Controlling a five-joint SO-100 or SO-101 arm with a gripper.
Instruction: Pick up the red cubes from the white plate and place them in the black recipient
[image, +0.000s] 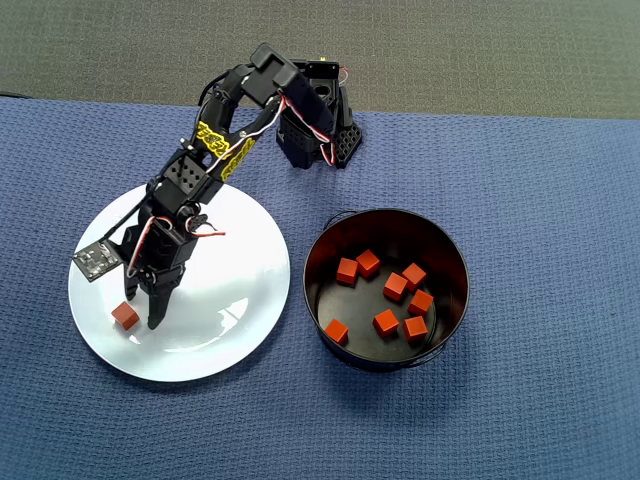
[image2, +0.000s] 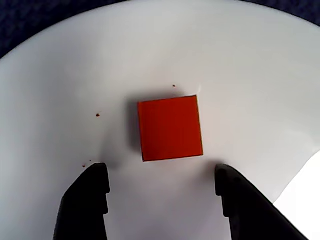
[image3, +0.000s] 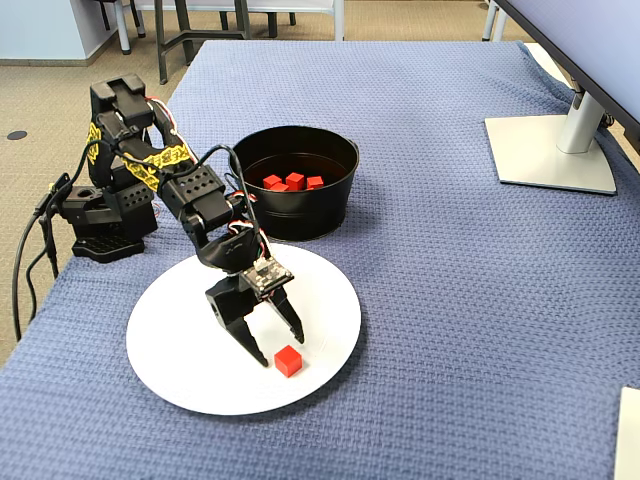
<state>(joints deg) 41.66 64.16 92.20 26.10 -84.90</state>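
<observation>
One red cube (image: 125, 315) lies on the white plate (image: 230, 290), near its left rim in the overhead view. My gripper (image: 146, 312) is open and low over the plate. In the wrist view the cube (image2: 170, 127) lies just beyond the gripper (image2: 161, 170), centred on the gap and not between the fingers. In the fixed view the gripper (image3: 280, 349) stands next to the cube (image3: 289, 360) on the plate (image3: 180, 340). The black recipient (image: 455, 250) stands right of the plate and holds several red cubes (image: 386, 322). It also shows in the fixed view (image3: 310, 210).
The arm's base (image: 320, 130) stands behind the plate on the blue cloth. A monitor stand (image3: 550, 150) sits at the far right in the fixed view. The table's edge runs left of the base.
</observation>
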